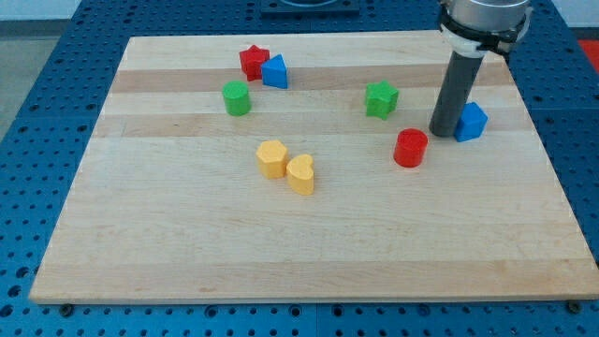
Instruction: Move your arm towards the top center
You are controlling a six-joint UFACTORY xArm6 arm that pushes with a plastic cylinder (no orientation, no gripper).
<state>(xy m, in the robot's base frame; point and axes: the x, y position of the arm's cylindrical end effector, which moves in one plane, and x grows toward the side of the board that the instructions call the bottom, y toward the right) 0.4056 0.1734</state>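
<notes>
My tip (444,131) rests on the wooden board (187,243) at the view's right. A blue block (471,122) sits right against it on its right side. A red cylinder (410,148) lies just below and left of the tip. A green star (381,99) lies to the tip's upper left. Near the top centre-left, a red star (253,62) and a blue block (275,72) touch each other. A green cylinder (237,97) sits below them. A yellow hexagon-like block (272,159) and a yellow heart (300,174) sit side by side at the centre.
The board lies on a blue perforated table (37,112). The arm's wrist (482,23) hangs over the board's top right corner.
</notes>
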